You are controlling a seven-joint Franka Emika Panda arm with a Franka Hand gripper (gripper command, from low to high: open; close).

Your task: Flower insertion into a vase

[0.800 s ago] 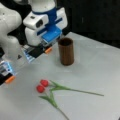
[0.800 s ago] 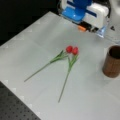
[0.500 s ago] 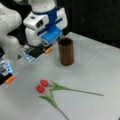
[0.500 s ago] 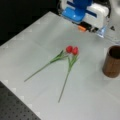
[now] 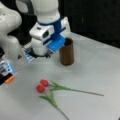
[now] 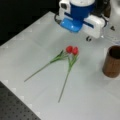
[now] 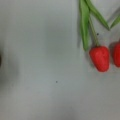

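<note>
A pale grey, smooth tabletop (image 5: 100, 75) fills most of both front views, and behind it the room is dark, close to black, along the upper edge of each frame. The dark brown, wood-coloured cylindrical vase (image 5: 67, 52) stands upright on this surface, just above centre in a front view and at the right edge in a front view (image 6: 113, 61), its round mouth open and nothing in it. Two red-headed flowers with long green stems and leaves (image 5: 50, 88) lie flat on the table, heads touching side by side and stems spreading apart like a V; they sit at lower centre in a front view and mid-frame in a front view (image 6: 70, 53), well apart from the vase. The white and blue gripper (image 5: 46, 53) hangs above the table at upper left, just beside the vase; whether its fingers are spread or pressed together cannot be told. The wrist view shows the flower heads (image 7: 100, 58) at right on bare grey surface.
</note>
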